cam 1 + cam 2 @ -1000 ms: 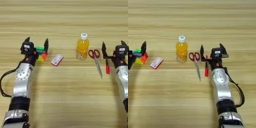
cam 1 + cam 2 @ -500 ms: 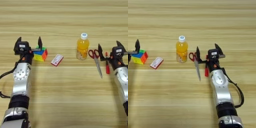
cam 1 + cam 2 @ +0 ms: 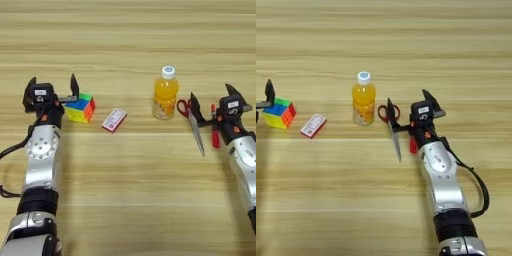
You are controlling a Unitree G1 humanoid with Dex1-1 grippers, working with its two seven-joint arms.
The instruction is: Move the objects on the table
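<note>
The multicoloured puzzle cube (image 3: 80,107) lies on the table (image 3: 125,190) at the left. My left gripper (image 3: 52,86) stands open just left of it, its right finger (image 3: 74,84) at the cube's upper left corner. A red-and-white card packet (image 3: 114,120) lies right of the cube. The orange juice bottle (image 3: 165,94) stands upright at centre. Red-handled scissors (image 3: 193,123) lie right of the bottle, blades pointing toward me. A red pen (image 3: 215,134) lies beside them. My right gripper (image 3: 212,97) is open above the pen, its left finger (image 3: 194,103) by the scissors' handles.
Both silver forearms (image 3: 40,165) (image 3: 443,185) reach in from the near edge, with black cables hanging beside them. Bare wood stretches across the far half of the table and between the arms in front.
My left gripper has slid left, so the cube that was partly hidden under its right finger now shows more fully. My right gripper has shifted left toward the scissors.
</note>
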